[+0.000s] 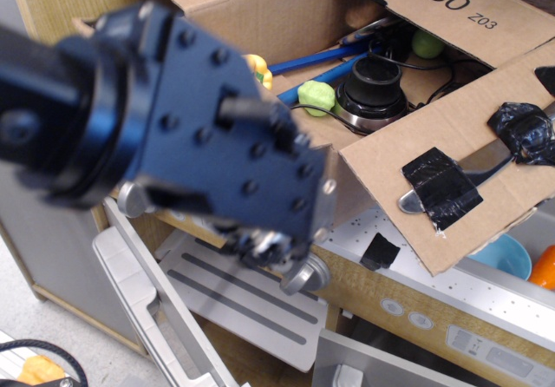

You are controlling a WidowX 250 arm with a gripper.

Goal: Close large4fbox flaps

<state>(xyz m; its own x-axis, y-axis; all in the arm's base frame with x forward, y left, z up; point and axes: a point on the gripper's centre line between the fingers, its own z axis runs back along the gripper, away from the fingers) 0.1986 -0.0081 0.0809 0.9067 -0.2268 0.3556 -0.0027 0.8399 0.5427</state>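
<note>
Looming blurred before the large4fbox point(286, 14) — three flaps point(460, 135) visible, spread open — claw point(269, 246) state unreadable

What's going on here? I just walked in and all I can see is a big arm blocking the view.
A robot arm fills the foreground, blurred, in front of a large open cardboard box. The flaps are not closed: the right-hand flap, with cutlery taped to it, is folded outward, and the "30 Z03" flap is open too. Toys and a black pot show inside. The tool is holding no flap; its state is unclear.
</note>
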